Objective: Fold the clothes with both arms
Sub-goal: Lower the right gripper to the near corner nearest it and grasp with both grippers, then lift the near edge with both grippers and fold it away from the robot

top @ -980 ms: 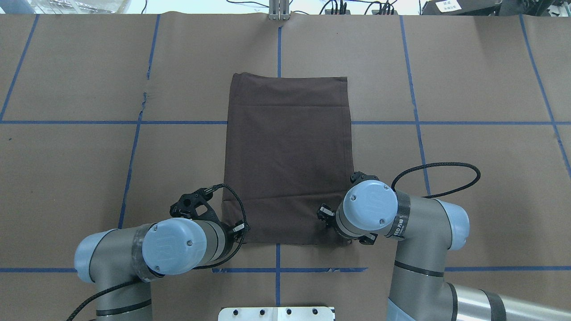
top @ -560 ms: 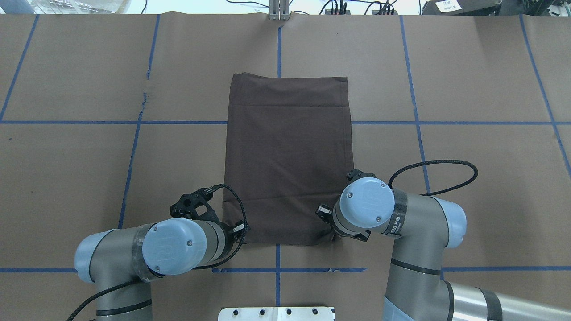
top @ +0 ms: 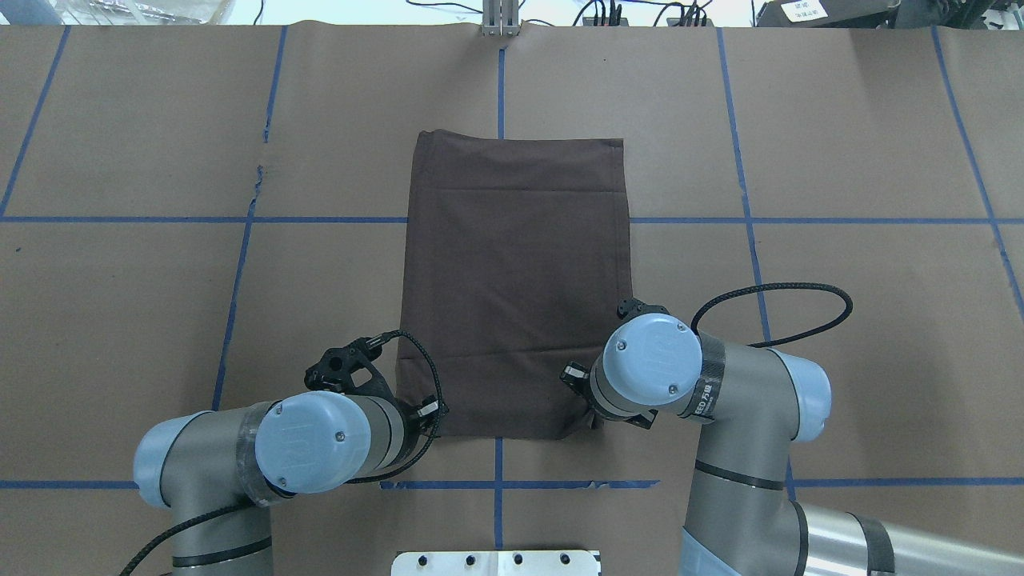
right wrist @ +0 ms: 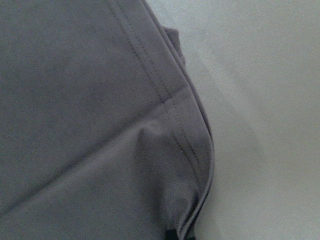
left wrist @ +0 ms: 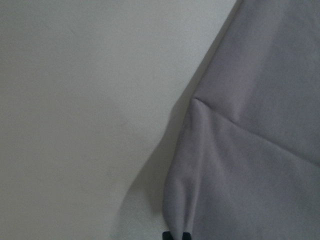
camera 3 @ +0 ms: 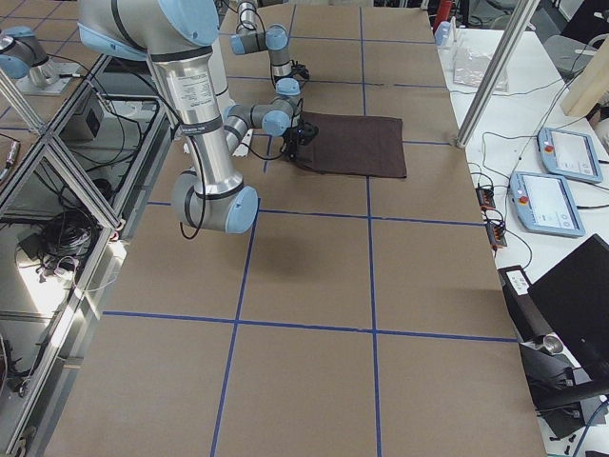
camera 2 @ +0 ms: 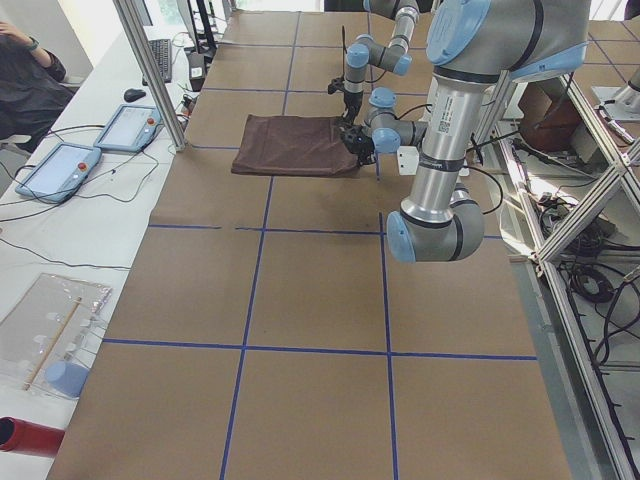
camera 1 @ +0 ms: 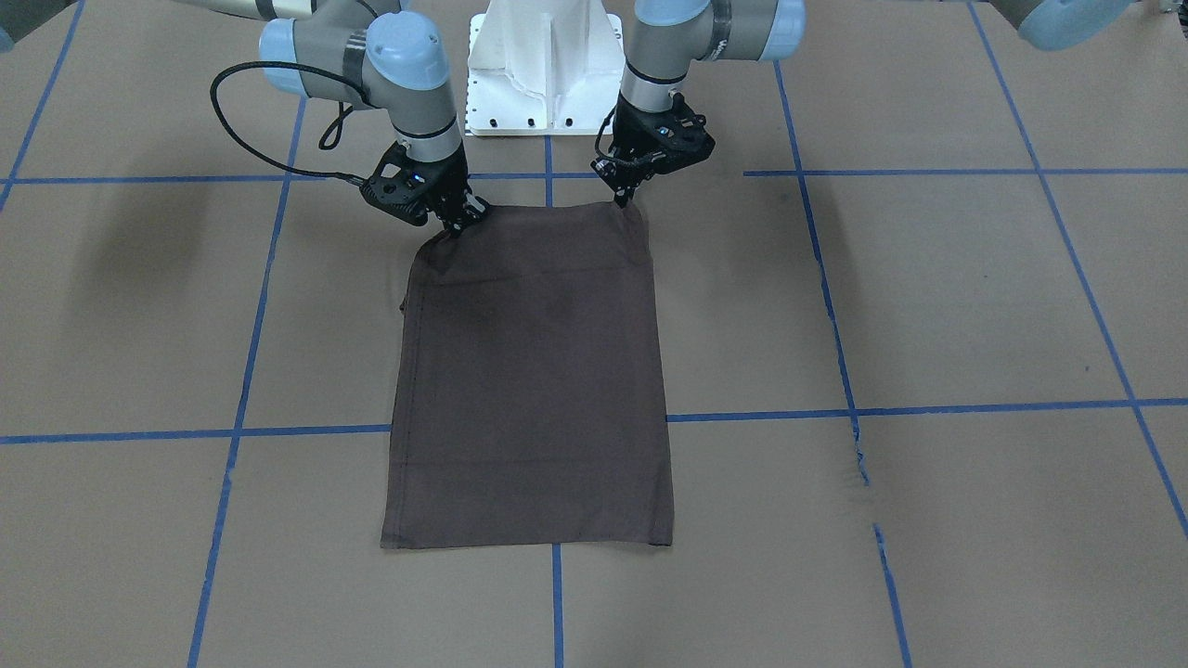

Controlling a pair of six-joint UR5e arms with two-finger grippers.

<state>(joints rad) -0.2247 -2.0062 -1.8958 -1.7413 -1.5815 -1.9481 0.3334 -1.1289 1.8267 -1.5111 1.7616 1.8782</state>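
Left gripper [camera 1: 627, 197], front-facing view: it points down at the T-shirt [camera 1: 534, 371] corner nearest the robot on that view's right, tips closed on the cloth.
Right gripper [camera 1: 458, 225], front-facing view: it is pinched on the other robot-side corner, where the cloth rises to a small peak at the tips.
T-shirt, front-facing view: dark brown and folded into a long rectangle, it lies flat on the brown paper-covered table [camera 1: 928, 306] with one short edge toward the white pedestal base [camera 1: 543, 65]. It lies over a crossing of blue tape lines [camera 1: 306, 430].
Overhead view: each wrist hides its own tips. The corner under the right arm [top: 720, 384] is bunched inward of the long side edge; the corner by the left arm [top: 240, 448] lies squarer.
Left side view: the near, large arm and the far, small one both reach down to the shirt's robot-side edge. It is too small to judge either grip.
Right side view: the shirt is a dark rectangle just past the arms, with both wrists at its near short edge.
Left wrist view: the cloth gathers into a narrow fold ending between the dark fingertips [left wrist: 172, 236] at the bottom edge — clamped, with bare table paper to the left.
Right wrist view: a stitched hem [right wrist: 170, 105] curves down into that gripper's tips — held fast.
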